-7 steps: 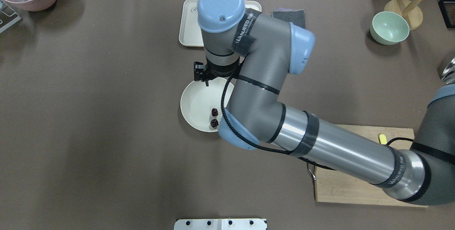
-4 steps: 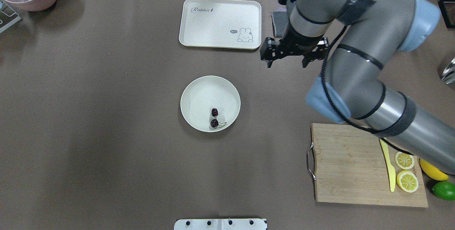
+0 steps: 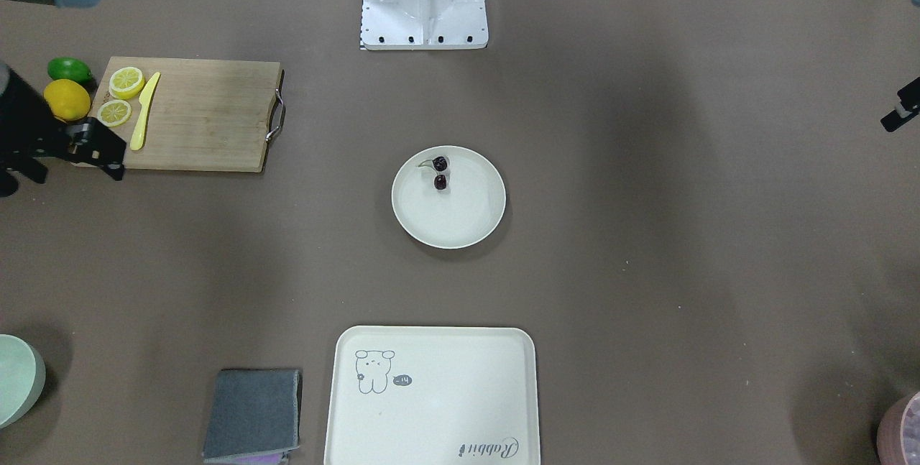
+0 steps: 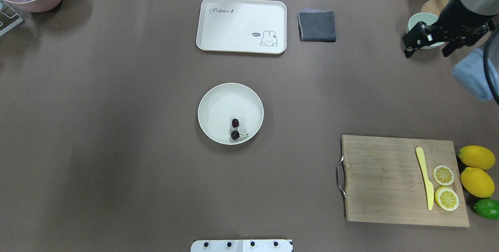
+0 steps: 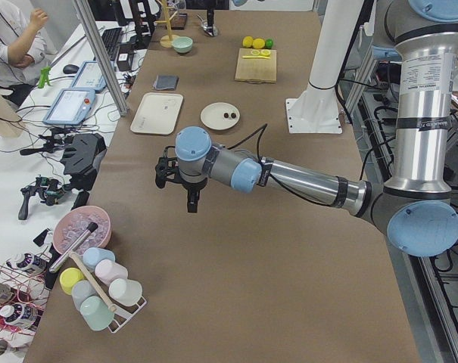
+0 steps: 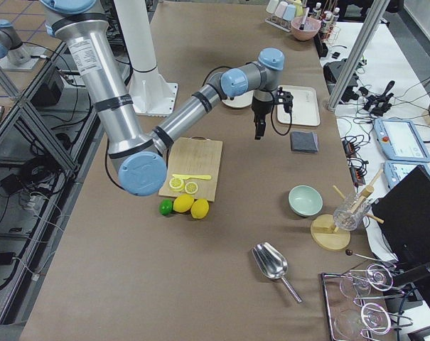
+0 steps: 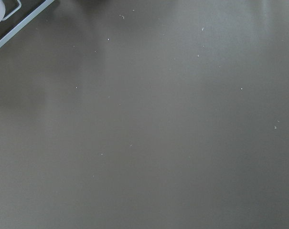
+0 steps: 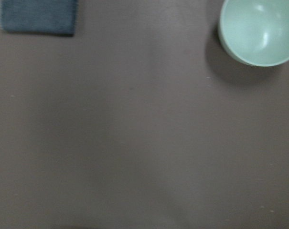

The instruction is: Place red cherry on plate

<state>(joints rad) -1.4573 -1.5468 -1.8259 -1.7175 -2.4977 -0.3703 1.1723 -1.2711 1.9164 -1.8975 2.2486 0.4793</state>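
The red cherry, a pair of tiny dark fruits on thin stems, lies inside the off-white plate at mid-table, on the side nearest the robot. It also shows as the red cherry on the plate in the front-facing view. My right gripper hovers far off at the table's back right, over bare table near the green bowl, open and empty. Only an edge of my left gripper shows in the front-facing view; the left gripper hangs over bare table, and I cannot tell its state.
A cream tray and a folded grey cloth lie beyond the plate. The pale green bowl sits at back right. A wooden cutting board with a yellow knife, lemon halves, lemons and a lime fills the near right.
My right arm has swung away from over the plate to the far right, near the green bowl, with its gripper open. The cherries have stayed on the plate.
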